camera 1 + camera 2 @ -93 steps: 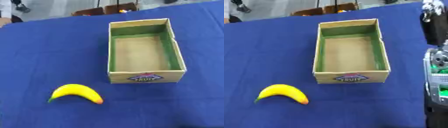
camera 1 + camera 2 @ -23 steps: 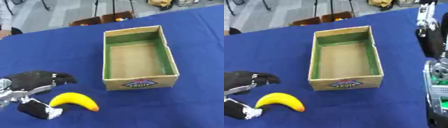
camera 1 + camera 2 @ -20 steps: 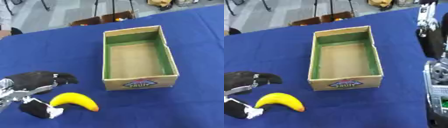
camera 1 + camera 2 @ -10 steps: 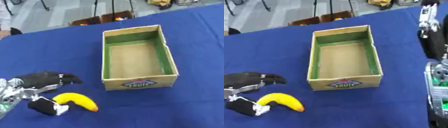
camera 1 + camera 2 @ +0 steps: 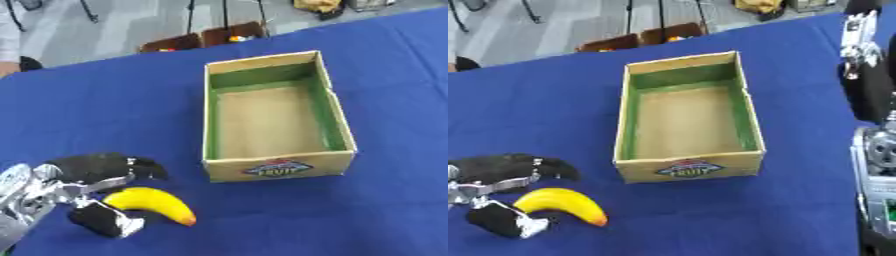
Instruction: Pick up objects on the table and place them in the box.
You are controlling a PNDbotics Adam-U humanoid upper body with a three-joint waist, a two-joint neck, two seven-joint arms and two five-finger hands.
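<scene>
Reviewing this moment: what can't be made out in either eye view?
- Left hand: whether it touches the banana; its fingers cover the stem end.
- Right hand: cut off by the right eye view's right edge; only part of it shows.
- Box: label blurred.

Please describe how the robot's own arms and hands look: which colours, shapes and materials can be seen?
The left hand has black, rounded fingers and a black thumb tipped with a pale pad; its wrist and forearm are shiny silver metal. At the right edge of the right eye view, the right arm shows as black casing with silver-grey jointed parts. No cables or markings can be made out.
</scene>
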